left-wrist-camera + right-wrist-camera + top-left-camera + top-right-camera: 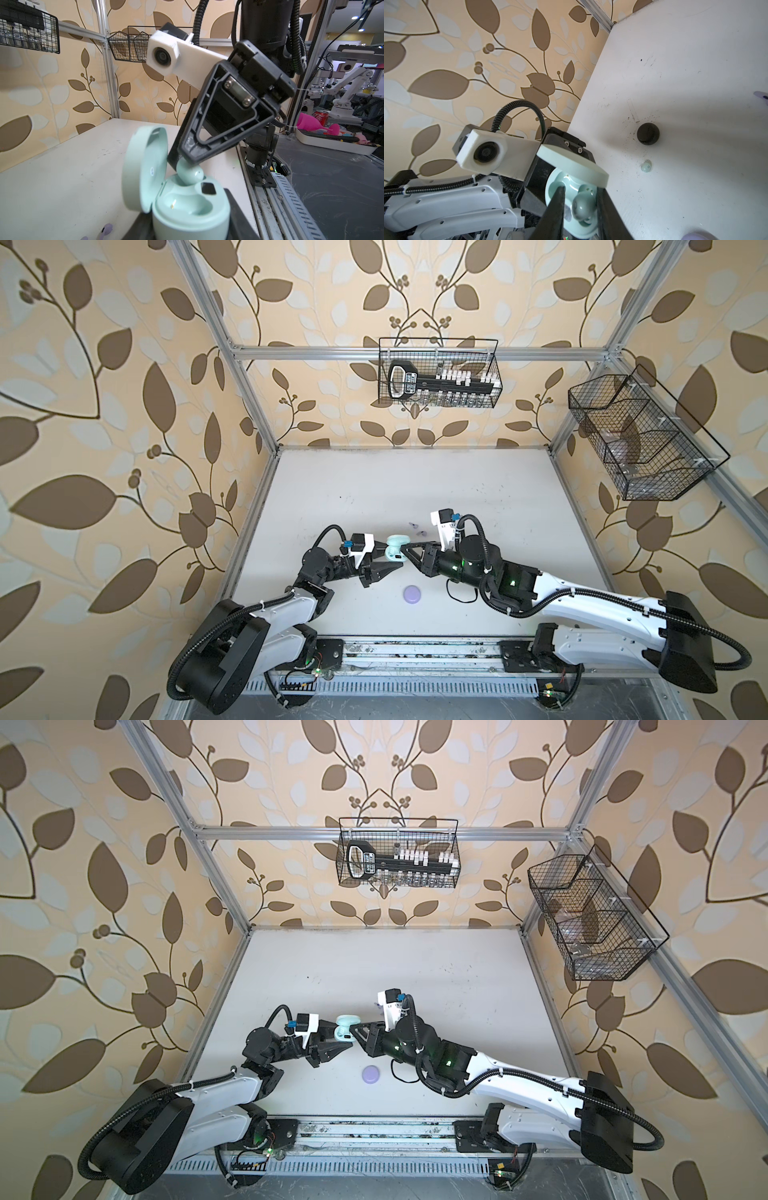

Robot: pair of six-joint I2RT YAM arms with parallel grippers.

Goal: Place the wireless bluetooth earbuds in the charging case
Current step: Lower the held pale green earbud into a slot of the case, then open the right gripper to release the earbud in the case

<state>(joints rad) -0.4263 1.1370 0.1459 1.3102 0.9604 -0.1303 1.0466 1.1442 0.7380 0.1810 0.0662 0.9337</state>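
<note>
The left gripper is clamped on the open mint case. One mint earbud is lodged aslant in a socket, judged not yet seated; the neighbouring socket is empty. The right gripper flanks it; grip or release cannot be told. A straight push home is called for. The lilac case and black case are shut; a second mint earbud lies loose on the table.

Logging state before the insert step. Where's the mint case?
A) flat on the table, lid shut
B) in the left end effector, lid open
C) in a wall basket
B: the mint case sits gripped in the left end effector, off the table, with its lid swung up.
</note>
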